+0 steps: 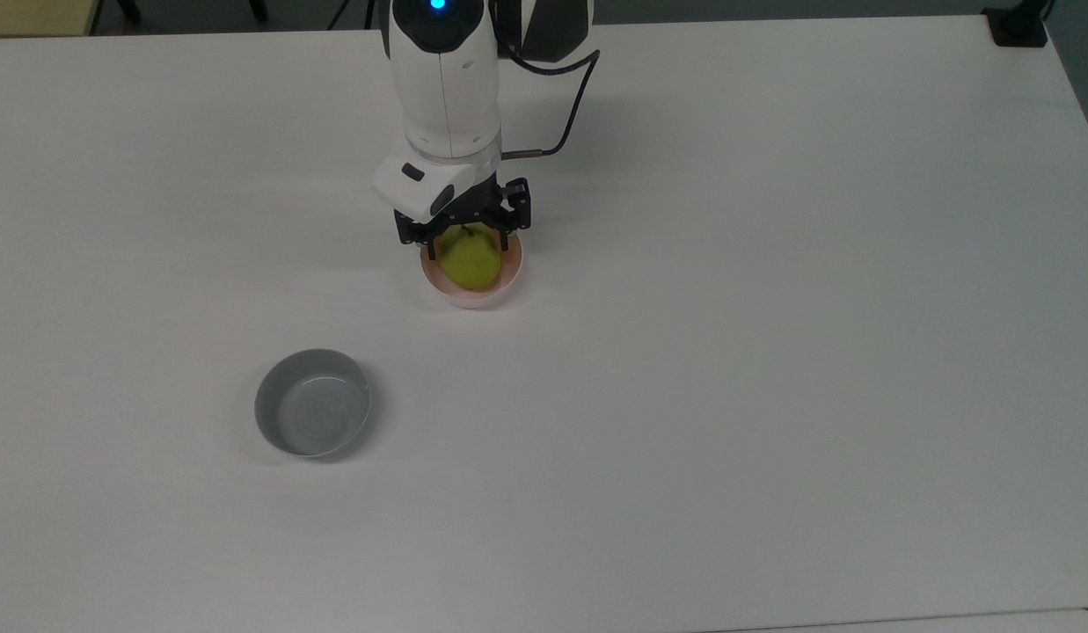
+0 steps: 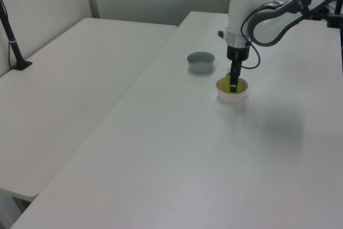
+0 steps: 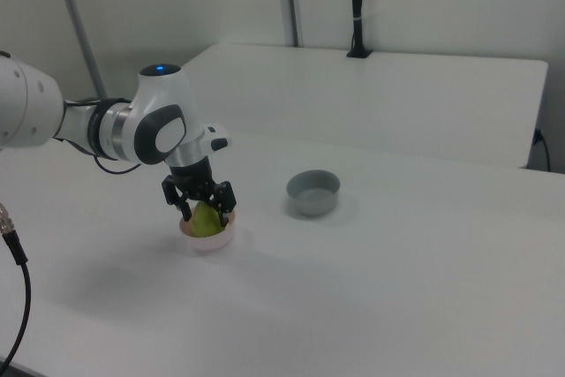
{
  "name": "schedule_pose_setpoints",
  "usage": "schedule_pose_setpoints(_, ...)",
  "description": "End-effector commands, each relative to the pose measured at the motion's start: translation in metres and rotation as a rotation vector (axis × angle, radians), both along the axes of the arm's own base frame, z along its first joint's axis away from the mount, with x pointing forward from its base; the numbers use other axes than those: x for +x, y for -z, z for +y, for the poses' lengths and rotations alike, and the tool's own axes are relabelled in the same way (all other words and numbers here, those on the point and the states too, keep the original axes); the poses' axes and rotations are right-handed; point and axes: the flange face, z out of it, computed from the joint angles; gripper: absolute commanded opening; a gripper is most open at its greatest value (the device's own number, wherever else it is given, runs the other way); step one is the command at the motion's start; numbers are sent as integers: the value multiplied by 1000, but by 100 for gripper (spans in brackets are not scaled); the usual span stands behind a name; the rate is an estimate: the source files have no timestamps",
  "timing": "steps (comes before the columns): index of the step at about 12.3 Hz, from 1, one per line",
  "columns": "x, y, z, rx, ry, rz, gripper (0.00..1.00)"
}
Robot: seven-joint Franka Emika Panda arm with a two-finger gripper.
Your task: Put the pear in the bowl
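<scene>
In the top view, going left to right, a grey bowl sits at about 8 o'clock from the middle of the white surface, well apart from everything else and holding nothing. Further right, at about 11 o'clock from the middle, stands the pink bowl, with the pear down inside its rim. The jaws sit right over it, at 12 o'clock of the bowl, their dark fingers on either side of the fruit's upper part. They are opening to release the pear, though the fingers are still close to it in the top view.

In the left view, the grey bowl lies at 10 o'clock of the pink bowl, and the pear shows as a yellow-green patch below the rim line, with the jaws reaching into the bowl.

In the right view, the jaws come first, open around the pear in the pink bowl; the grey bowl lies at 2 o'clock of it.

By my judgement the task is nearly done: the pear is carried to the right bowl and lowered in. What is left is to finish letting go and lift the arm away. Whether the fruit already rests on the bowl's bottom cannot be told.
</scene>
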Motion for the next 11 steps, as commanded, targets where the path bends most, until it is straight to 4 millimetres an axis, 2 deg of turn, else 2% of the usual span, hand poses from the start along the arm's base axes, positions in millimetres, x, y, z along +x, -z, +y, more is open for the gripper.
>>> schedule_pose_setpoints(1,7,-17,0,-13,30,-41,100)
schedule_pose_setpoints(3,8,-31,-1,-14,44,-46,100)
schedule_pose_setpoints(6,14,-83,-8,-24,70,6,100)
schedule_pose_setpoints(7,14,-107,-13,-27,79,23,100)
schedule_pose_setpoints(11,2,-168,-29,-34,114,66,100)
